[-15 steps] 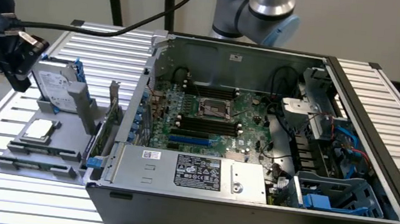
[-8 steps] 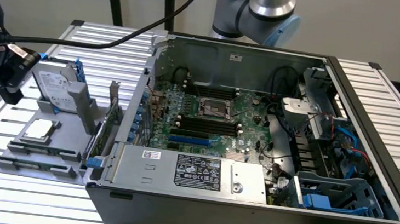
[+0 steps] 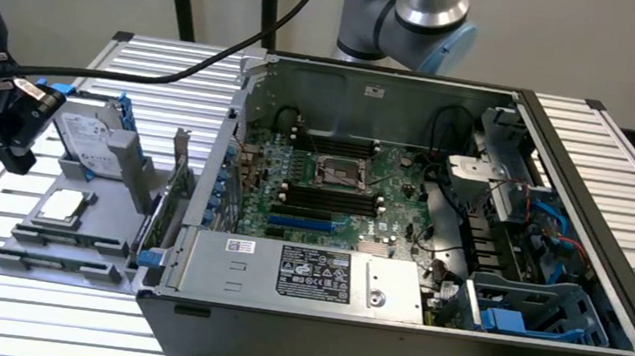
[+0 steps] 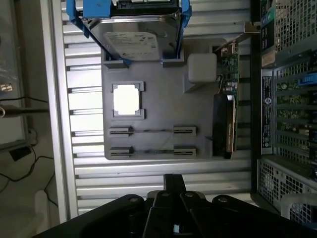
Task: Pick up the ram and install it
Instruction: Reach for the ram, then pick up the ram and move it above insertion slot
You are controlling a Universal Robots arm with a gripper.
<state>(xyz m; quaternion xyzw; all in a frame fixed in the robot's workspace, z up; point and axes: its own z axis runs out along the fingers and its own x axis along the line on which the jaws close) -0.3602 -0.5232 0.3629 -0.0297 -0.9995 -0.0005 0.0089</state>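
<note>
Two thin ram sticks stand on edge in the slotted holders of a grey fixture tray [image 4: 158,74]; in the wrist view they show as dark lines, one [image 4: 152,131] beside the other [image 4: 152,150]. In the exterior view they lie at the tray's near end [image 3: 67,239]. My gripper [image 3: 15,153] hangs above the tray's outer side at the exterior view's left, apart from the sticks and holding nothing I can see. Its tip [image 4: 174,181] sits just off the tray's edge, in line with the sticks. The motherboard's black memory slots [image 3: 328,198] lie inside the open computer case [image 3: 397,326].
The tray also carries a hard drive in a blue frame [image 4: 133,34], a silver square processor [image 4: 128,99] and a green expansion card with a metal bracket [image 4: 229,99]. The case wall [image 3: 195,184] stands right beside the tray. A black cable [image 3: 188,69] runs overhead to the wrist.
</note>
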